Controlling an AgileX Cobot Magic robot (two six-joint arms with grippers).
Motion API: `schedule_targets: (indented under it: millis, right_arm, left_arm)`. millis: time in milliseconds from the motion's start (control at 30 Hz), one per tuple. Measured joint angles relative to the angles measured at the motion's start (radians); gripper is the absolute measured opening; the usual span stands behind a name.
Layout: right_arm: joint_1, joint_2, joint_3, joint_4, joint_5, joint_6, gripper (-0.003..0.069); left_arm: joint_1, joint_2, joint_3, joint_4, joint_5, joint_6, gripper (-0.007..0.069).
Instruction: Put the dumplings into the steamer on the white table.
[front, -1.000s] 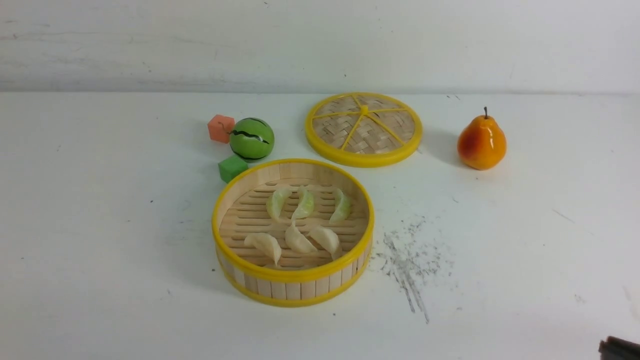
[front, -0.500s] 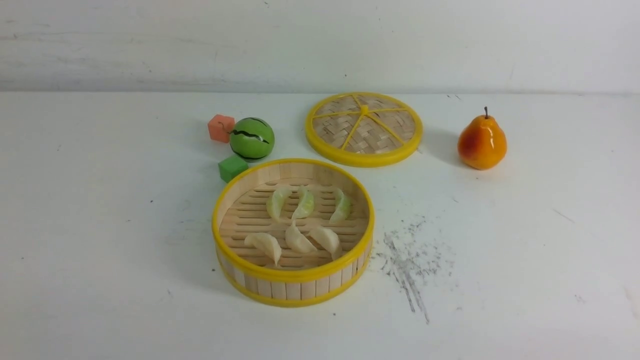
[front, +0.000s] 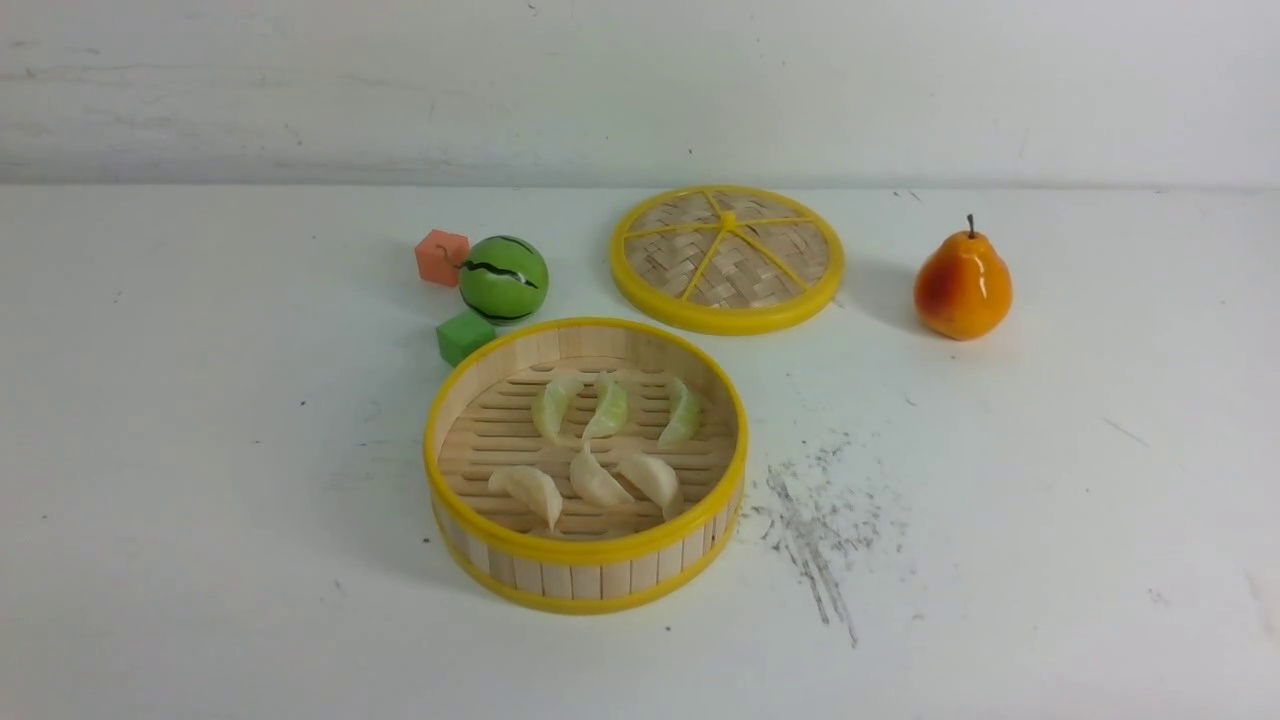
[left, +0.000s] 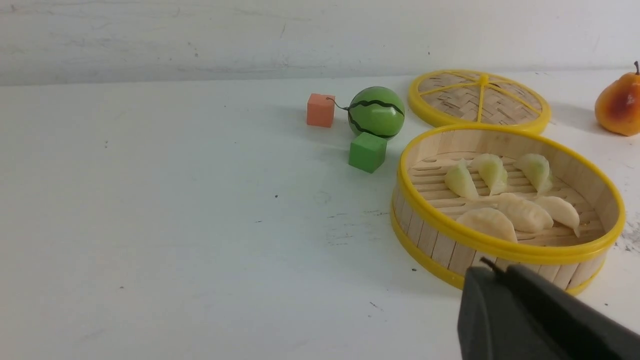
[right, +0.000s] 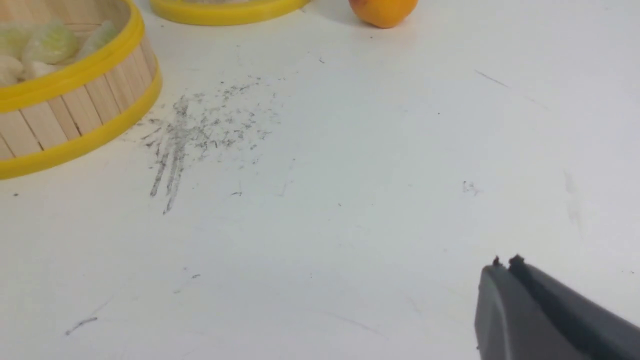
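Note:
The steamer (front: 585, 555) stands on the white table (front: 200, 450) near its middle. Inside it lie several dumplings: three pale green ones (front: 608, 408) in the far row and three cream-white ones (front: 596, 482) in the near row. The left wrist view shows the same basket (left: 450, 247) with the dumplings (left: 522, 212) in it, and my left gripper (left: 495, 272) held high and well short of it, jaws together with nothing held. My right gripper (right: 505, 264) hovers over bare table, shut and empty, well away from the steamer (right: 60, 120). Neither gripper appears in the front view.
A flat woven yellow-rimmed lid (front: 727, 257) lies behind the steamer. A toy watermelon (front: 503, 277), an orange cube (front: 441, 256) and a green cube (front: 464, 335) sit at the steamer's back left. A pear (front: 962, 284) stands at the far right. Dark scuffs (front: 815, 520) mark the table right of the basket.
A dark gripper tip at the front view's bottom right corner one second ago has withdrawn out of view. The dumplings and steamer have not moved.

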Motion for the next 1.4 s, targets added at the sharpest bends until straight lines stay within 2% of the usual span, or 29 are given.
schedule_targets:
  millis: [1400]
  right_arm:
    - [0.000,0.000,0.000,0.012,0.003,0.002,0.0005]
  left_arm:
    - [0.000,0.000,0.000,0.000,0.000,0.000,0.0059]
